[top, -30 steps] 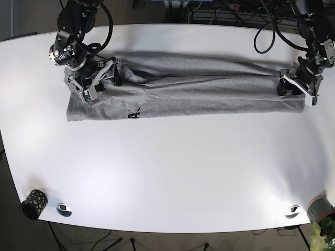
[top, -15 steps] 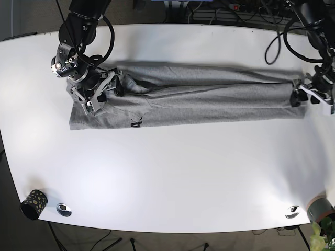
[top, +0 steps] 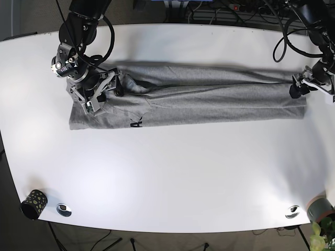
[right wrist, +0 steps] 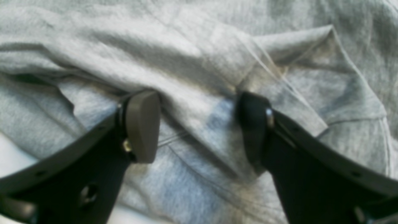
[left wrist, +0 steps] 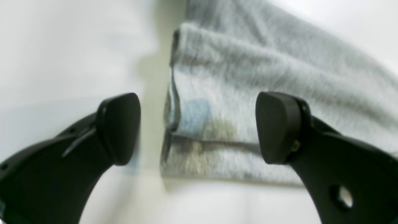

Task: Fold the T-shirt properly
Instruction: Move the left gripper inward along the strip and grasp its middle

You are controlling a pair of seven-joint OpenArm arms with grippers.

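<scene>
The grey T-shirt (top: pixel 199 94) lies on the white table (top: pixel 172 167) as a long strip folded lengthwise, with a dark print (top: pixel 135 122) near its front edge. My left gripper (top: pixel 299 89) is open at the strip's right end. In the left wrist view the left gripper (left wrist: pixel 199 129) straddles the shirt's layered end edge (left wrist: pixel 174 118), one finger (left wrist: pixel 119 129) over bare table, the other (left wrist: pixel 276 127) over cloth. My right gripper (top: pixel 107 83) is open at the strip's left end. In the right wrist view the right gripper (right wrist: pixel 197 124) has a wrinkled ridge of the T-shirt (right wrist: pixel 199 77) between its fingers.
A black patterned cup (top: pixel 34 203) and a metal disc (top: pixel 64 209) sit at the front left corner. Another disc (top: pixel 292 211) and a grey cup (top: pixel 320 208) with a plant sit at the front right. Cables hang behind the table's back edge.
The left arm moved right, opening its gripper wider, then drifted a little toward the back. The right arm moved a little toward the front at the left end, then stayed still.
</scene>
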